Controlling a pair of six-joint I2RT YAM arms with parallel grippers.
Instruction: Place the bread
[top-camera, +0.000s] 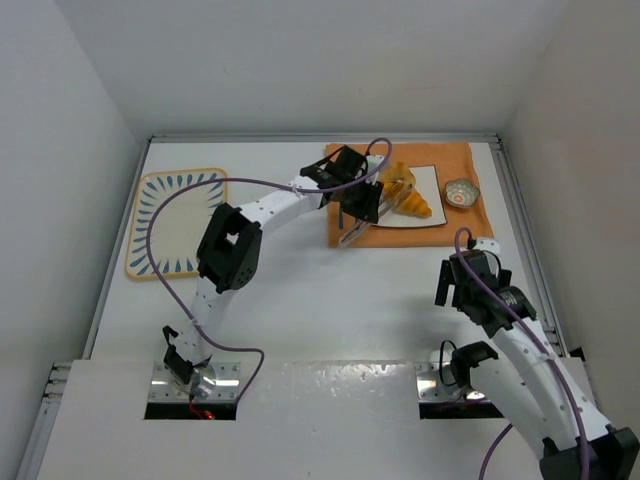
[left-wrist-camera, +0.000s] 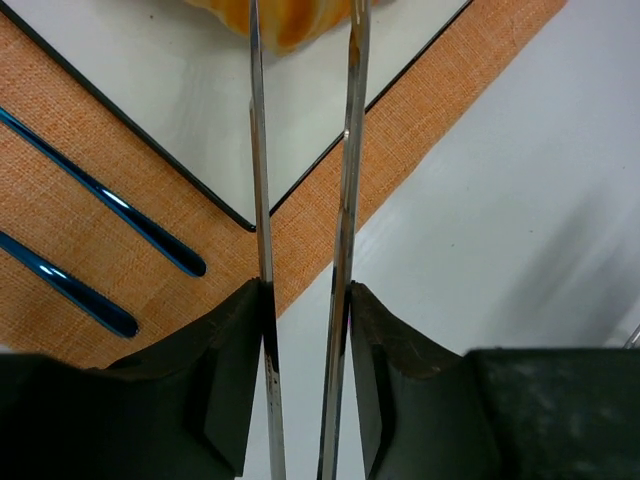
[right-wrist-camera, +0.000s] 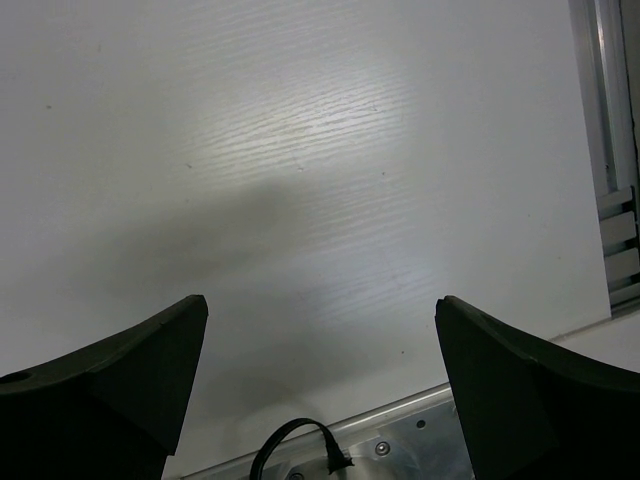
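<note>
Top external view first: the white surface carries an orange mat at the far side, and on it a white plate with a small bowl just beside it. A patterned mat lies well apart at the far left.

The left arm reaches across to the plate. Its pincer is clamped on metal tongs, whose two blades run forward with a narrow gap between them. The right pincer hangs wide and holds nothing, over bare surface near its own base.

The bread lies on the plate. In the left wrist view its golden edge sits at the tong tips, which are cut off at the frame's top, so whether they touch it cannot be told. Two blue utensils rest on the mat beside the plate.

As a judgement, the task looks close to done, since the bread is where it belongs. What seems left is small: free the tongs fully and draw them back without dragging the bread.
</note>
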